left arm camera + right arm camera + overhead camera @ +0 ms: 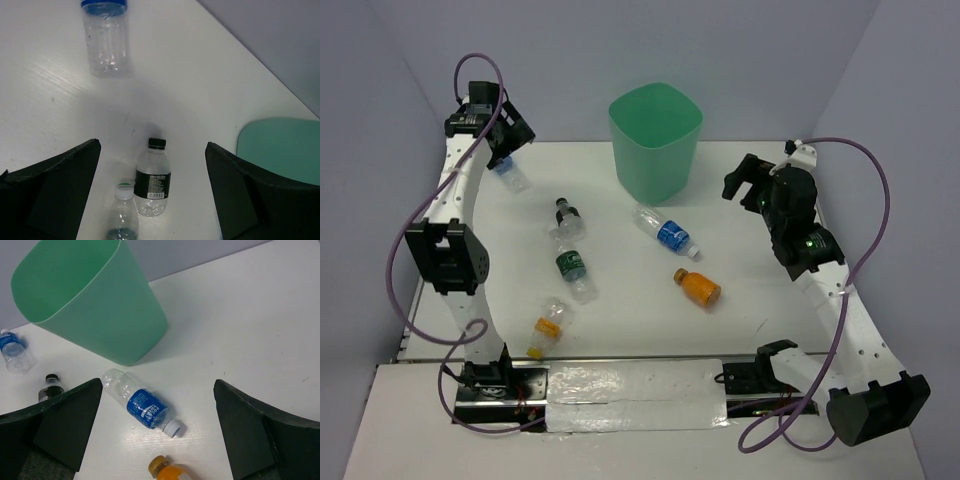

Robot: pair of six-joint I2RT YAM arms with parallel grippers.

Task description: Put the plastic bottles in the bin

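White table (pixel 760 290), grey-blue walls (pixel 880 70), silver tape strip (pixel 635 395) along the near edge. Bin (pixel 655 140) upright at far centre. Six bottles lie on the table: blue-cap (pixel 510 178) far left, black-cap (pixel 567 218), green-label (pixel 575 268), yellow-label (pixel 548 328), blue-label (pixel 665 233) near the bin, orange (pixel 697 287). Left gripper (pixel 152 147) jaws wide apart, empty, near blue-cap. Right gripper (pixel 158 384) wide apart, empty, right of the bin.

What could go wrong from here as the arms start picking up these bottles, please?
The blue-label bottle lies on its side beside the bin; a grasp could roll it away or bump the bin. The black-capped bottle and green-label bottle lie close together, so grasping one may knock the other.
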